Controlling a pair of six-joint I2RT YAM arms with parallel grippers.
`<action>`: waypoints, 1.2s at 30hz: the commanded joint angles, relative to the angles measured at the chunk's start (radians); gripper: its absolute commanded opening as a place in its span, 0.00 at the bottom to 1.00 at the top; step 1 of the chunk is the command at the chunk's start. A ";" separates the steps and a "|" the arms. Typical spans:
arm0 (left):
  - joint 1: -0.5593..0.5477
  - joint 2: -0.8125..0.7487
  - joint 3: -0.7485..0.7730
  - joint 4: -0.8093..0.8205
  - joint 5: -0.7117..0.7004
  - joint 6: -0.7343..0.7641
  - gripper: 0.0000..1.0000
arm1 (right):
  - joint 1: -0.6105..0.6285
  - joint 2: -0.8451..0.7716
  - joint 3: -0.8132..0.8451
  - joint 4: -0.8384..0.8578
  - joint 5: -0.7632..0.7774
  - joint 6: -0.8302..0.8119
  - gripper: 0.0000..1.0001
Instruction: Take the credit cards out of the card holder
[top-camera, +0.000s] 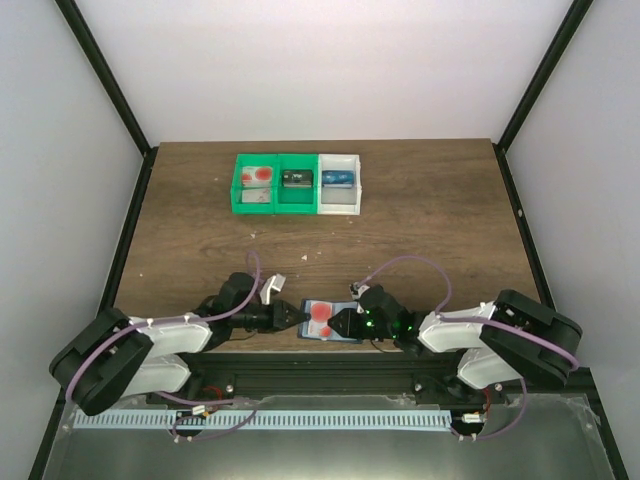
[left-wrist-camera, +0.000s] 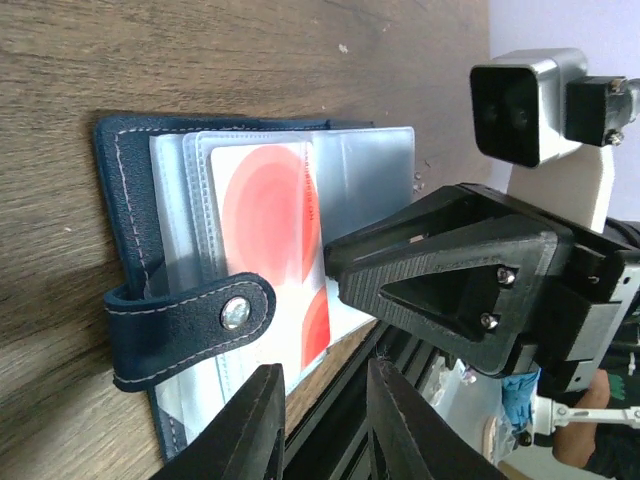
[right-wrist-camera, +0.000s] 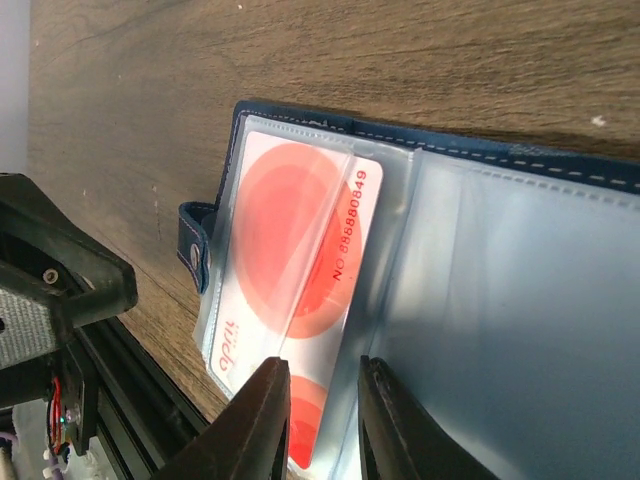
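Card holder (left-wrist-camera: 120, 200) at table (top-camera: 200, 220) near edge; right pincer (right-wrist-camera: 320, 372) over it.

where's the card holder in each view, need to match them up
top external: card holder small, low centre of the picture.
left wrist: card holder left and centre, lying open, its strap at lower left.
right wrist: card holder fills the centre and right, lying open.
shared landmark: the red-circle card in its clear pocket.
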 joint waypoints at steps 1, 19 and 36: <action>-0.006 -0.025 -0.026 0.019 -0.015 -0.047 0.26 | -0.008 -0.018 -0.004 -0.028 -0.007 0.019 0.21; -0.016 0.106 -0.038 0.062 -0.046 0.012 0.14 | -0.009 0.002 -0.001 -0.026 -0.012 0.036 0.22; -0.018 0.025 -0.036 -0.025 -0.074 0.028 0.05 | -0.008 -0.003 0.002 -0.018 0.001 0.059 0.22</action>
